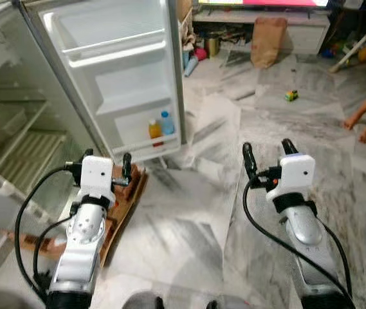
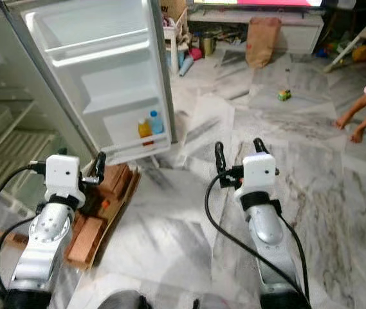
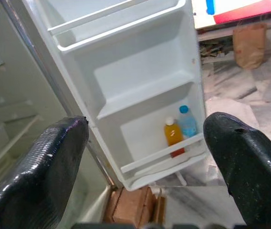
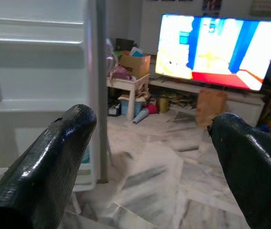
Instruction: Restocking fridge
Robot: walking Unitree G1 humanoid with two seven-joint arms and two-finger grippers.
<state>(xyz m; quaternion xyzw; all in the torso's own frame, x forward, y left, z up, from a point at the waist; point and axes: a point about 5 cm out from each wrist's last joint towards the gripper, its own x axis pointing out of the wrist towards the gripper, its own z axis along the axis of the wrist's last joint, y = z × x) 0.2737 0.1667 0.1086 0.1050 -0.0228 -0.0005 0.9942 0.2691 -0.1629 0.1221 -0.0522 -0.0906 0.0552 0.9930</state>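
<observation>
White fridge door (image 1: 131,77) hangs open ahead of me, orange bottle (image 1: 155,131) and blue bottle (image 1: 167,122) on its bottom shelf; left gripper (image 1: 106,166) and right gripper (image 1: 267,154) both spread wide, empty.

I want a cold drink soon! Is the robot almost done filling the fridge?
Not nearly. Done: the fridge door is open, with an orange bottle and a blue-capped bottle on its bottom shelf. In hand: nothing; the left claw and right claw are open and empty. Left: most shelves look bare.
</observation>
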